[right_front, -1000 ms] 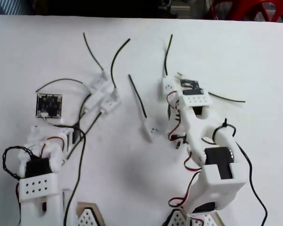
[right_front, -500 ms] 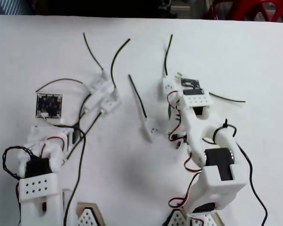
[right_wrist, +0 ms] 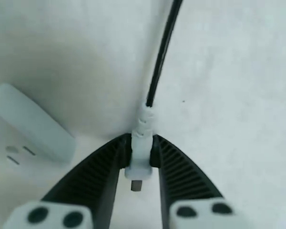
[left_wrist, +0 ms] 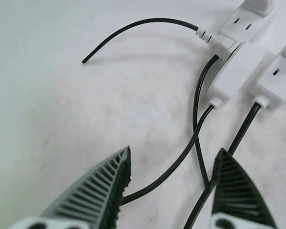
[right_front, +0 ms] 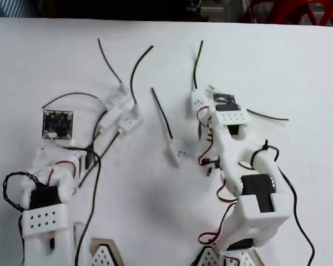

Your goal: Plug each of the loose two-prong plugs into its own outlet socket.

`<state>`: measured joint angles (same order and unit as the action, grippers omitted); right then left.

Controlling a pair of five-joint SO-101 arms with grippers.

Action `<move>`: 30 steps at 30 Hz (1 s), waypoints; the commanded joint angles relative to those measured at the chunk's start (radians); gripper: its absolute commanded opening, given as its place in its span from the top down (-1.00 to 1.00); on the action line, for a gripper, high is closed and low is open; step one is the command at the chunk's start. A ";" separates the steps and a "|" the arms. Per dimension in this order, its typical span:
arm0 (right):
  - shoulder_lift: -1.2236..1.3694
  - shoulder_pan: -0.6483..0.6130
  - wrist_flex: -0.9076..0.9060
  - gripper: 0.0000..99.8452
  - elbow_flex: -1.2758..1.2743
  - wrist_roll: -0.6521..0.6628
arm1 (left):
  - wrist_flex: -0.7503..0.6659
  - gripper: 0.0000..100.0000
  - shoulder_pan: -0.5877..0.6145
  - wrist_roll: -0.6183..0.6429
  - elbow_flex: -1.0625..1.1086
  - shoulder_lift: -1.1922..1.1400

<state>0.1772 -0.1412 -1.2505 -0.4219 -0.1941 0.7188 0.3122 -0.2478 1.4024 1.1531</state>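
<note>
Nothing has visibly shifted over the last second, and both arms sit as they were. By my reading the task is well along: the right gripper (right_wrist: 141,140) is clamped on a white plug (right_wrist: 139,162), and the nearest outlet socket (right_wrist: 31,126) lies just beside its fingers with its slots unfilled. The left gripper (left_wrist: 174,152) stands wide open holding nothing, with black cords (left_wrist: 188,139) running between its fingers and sockets with plugs already in them just beyond the tips.

White plastic plug (right_wrist: 138,162), ribbed jaws, seemingly matt table (right_wrist: 229,71)

Bright, even overhead light — soft, faint shadows
</note>
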 commanded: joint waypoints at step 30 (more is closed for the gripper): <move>-0.819 -0.541 0.199 0.97 -0.226 0.178 | -0.206 0.44 -0.278 0.098 -0.175 0.016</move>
<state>-0.5792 -0.6260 -1.1262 -0.6214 -0.0253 0.5884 0.0913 -0.1588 1.2843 1.1531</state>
